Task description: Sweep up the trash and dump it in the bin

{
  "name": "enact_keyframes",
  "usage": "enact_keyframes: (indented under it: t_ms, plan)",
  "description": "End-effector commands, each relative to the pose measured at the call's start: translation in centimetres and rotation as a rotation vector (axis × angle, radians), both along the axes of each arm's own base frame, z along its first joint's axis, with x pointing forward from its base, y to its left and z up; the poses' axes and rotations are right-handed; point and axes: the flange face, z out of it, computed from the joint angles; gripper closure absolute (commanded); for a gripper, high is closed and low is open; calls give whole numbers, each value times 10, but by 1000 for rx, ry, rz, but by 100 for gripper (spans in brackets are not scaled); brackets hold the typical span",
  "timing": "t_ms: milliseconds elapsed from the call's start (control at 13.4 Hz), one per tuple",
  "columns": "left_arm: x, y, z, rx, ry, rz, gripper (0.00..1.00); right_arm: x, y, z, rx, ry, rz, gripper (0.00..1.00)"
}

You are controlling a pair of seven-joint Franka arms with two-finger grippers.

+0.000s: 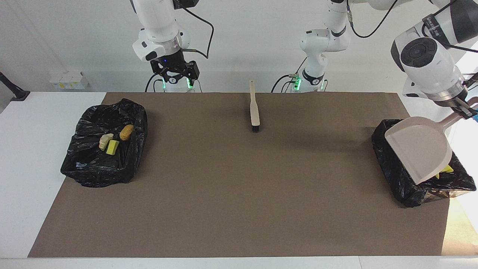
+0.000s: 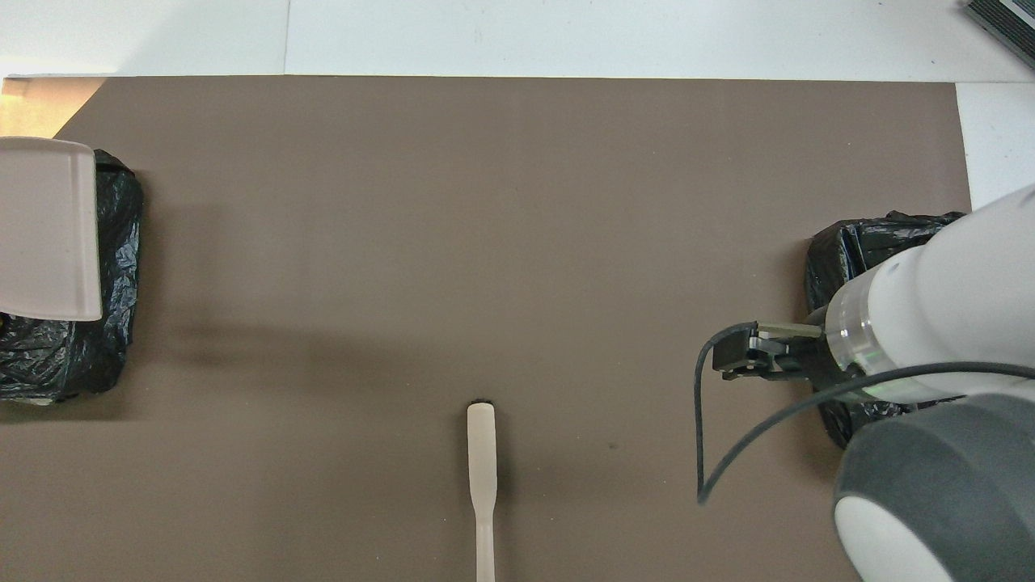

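Note:
Held tilted over the black-bagged bin at the left arm's end, the beige dustpan hides most of what lies inside; one yellow sponge piece of the trash peeks out beneath it. My left gripper is shut on the dustpan's handle. From overhead the dustpan covers that bin. The other bin holds a brown lump, a beige lump and a green-and-yellow sponge. My right gripper hangs open and empty above the table edge by its base.
The beige brush with black bristles lies free on the brown mat, midway between the arms' bases, bristles pointing away from the robots. In the overhead view the brush's handle is cut off by the bottom edge, while the right arm's wrist covers much of its bin.

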Motion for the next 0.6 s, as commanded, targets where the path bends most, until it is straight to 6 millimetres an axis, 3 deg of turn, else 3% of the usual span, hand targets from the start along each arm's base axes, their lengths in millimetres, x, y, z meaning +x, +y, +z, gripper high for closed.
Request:
enact_keyframes:
  t_ms: [0, 372, 521]
  plan:
    - [-11, -17, -8, -128, -29, 68, 100, 24, -11, 12, -21, 9, 17, 0]
    - [-20, -48, -42, -496, -90, 266, 100, 32, -20, 14, -5, -5, 42, 0]
    - [-27, -64, -67, -546, -139, 394, 100, 40, -23, 19, 6, -20, 51, 0]
